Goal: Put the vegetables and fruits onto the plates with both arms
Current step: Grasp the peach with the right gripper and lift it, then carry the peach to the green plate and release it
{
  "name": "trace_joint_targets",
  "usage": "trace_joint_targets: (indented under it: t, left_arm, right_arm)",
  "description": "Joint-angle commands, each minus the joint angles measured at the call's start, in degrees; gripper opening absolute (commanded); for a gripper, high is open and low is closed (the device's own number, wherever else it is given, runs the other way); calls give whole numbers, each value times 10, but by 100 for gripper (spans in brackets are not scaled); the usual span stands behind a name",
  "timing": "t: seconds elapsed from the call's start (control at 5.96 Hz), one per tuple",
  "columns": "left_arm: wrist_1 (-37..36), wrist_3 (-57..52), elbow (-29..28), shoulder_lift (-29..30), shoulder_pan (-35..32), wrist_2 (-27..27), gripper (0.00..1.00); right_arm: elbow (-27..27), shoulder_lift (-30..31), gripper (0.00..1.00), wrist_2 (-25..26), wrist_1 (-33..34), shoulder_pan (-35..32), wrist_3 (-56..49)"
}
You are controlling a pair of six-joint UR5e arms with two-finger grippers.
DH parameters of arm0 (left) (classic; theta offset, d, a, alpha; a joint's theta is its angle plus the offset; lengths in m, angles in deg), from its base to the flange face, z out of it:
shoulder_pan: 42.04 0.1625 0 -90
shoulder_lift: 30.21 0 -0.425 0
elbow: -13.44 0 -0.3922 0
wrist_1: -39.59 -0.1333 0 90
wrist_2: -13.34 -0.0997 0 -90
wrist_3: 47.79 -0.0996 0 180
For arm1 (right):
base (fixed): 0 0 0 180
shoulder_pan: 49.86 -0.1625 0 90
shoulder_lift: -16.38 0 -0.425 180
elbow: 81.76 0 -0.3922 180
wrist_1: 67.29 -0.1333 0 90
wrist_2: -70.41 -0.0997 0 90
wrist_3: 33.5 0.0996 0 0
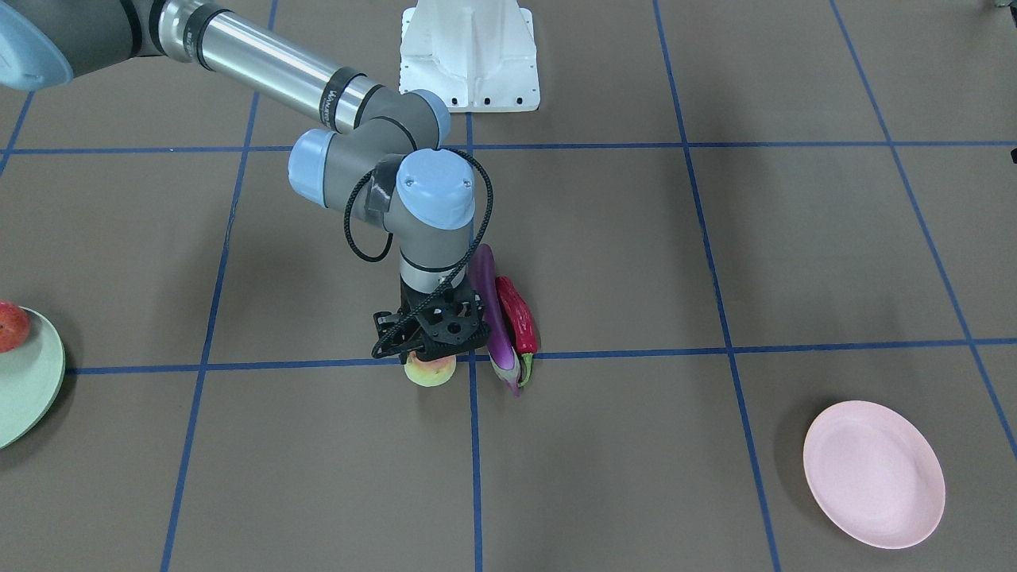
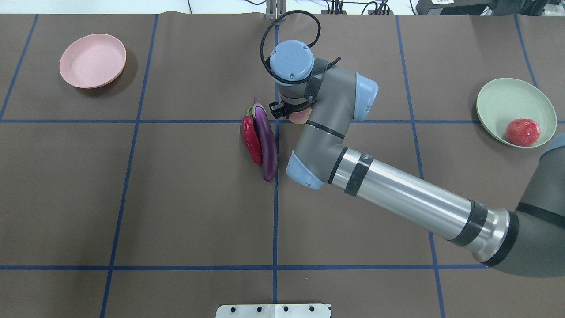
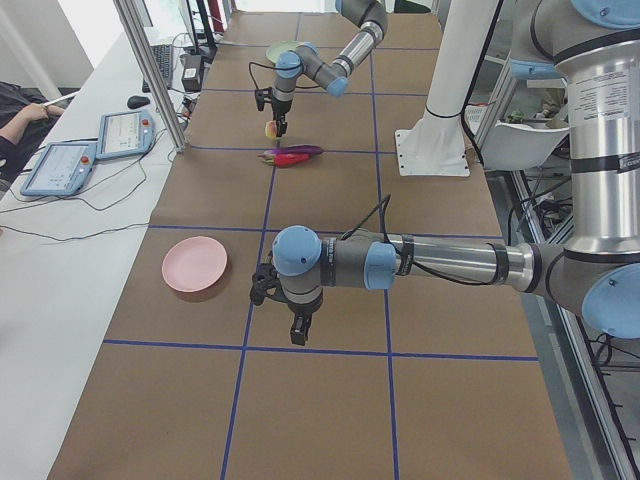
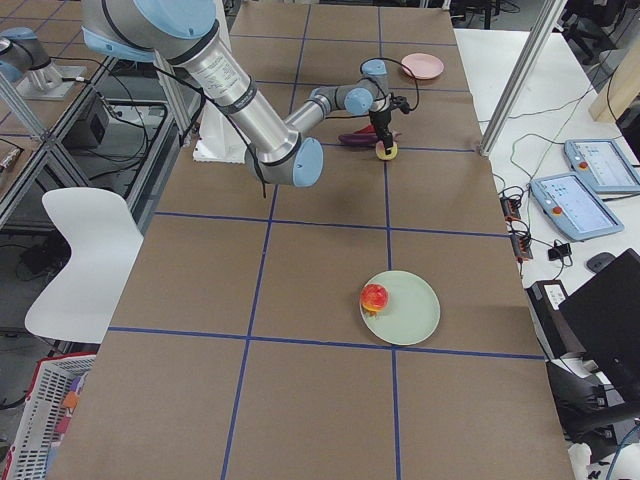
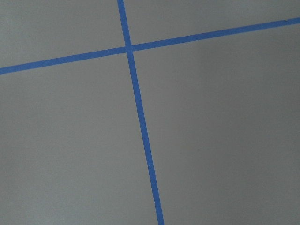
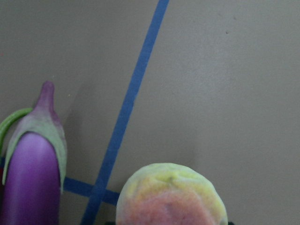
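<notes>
The peach (image 1: pixel 430 373) is sitting at the middle of the desk (image 1: pixel 636 477), just beside the eggplant (image 1: pixel 493 318). The right gripper (image 1: pixel 430 359) is hanging directly over it; whether it is clamping yet I cannot tell. Being round, light and probably bruisable, it is asking for gentle squeezing across its widest part.

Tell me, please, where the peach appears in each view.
Front-facing: peach at centre, under right claw.
Overhead: peach upper centre, half hidden by right arm.
Exterior left: peach far, upper centre.
Exterior right: peach far, upper centre.
Left wrist: not in it.
Right wrist: peach bottom centre.
Landmark: eggplant beside it.
</notes>
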State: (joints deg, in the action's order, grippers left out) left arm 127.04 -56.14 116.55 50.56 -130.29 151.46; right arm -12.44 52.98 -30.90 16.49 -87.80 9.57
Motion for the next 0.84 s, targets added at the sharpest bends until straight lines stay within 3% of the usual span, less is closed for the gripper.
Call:
trace_joint_targets:
  t: [0.0,0.34,0.67]
  left_arm:
    - [0,0,-2,0,0,0,100]
    - [0,0,-2,1,3,0,100]
    - [0,0,-1,1,3,0,100]
  right_arm:
    - [60,78,0,-67,2,-81,-139]
    - [79,199,0,-132,-12,-200,-382]
    - [69,292,0,-256,-18,-334,-601]
